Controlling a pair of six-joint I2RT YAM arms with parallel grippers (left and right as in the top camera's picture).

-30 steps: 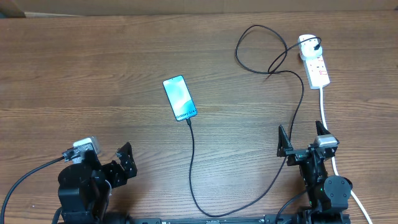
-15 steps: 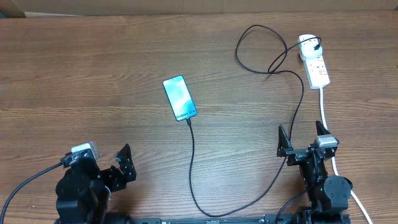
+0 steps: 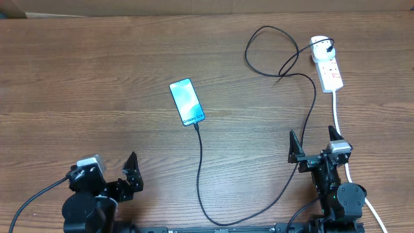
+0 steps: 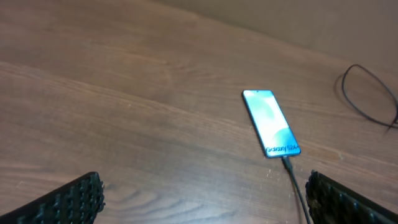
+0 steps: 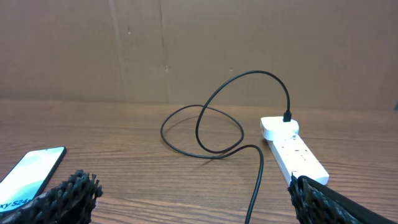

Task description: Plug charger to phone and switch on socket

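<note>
The phone point(image 3: 187, 102) lies face up, screen lit, near the middle of the table point(image 3: 77, 77), with the charger point(image 3: 202, 165) plugged into its near end. The black cable loops back toward me, then up to the socket point(image 3: 326, 63) at the far right, where its plug sits in the strip. My left pincer point(image 3: 128, 171) and my right pincer point(image 3: 315, 144) both hover wide at the near edge, holding nothing.

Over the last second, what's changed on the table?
Only the left gripper moved, turning slightly almost in place, open and empty. The right gripper, phone, charger and socket stayed put, the cable already in the phone.
</note>
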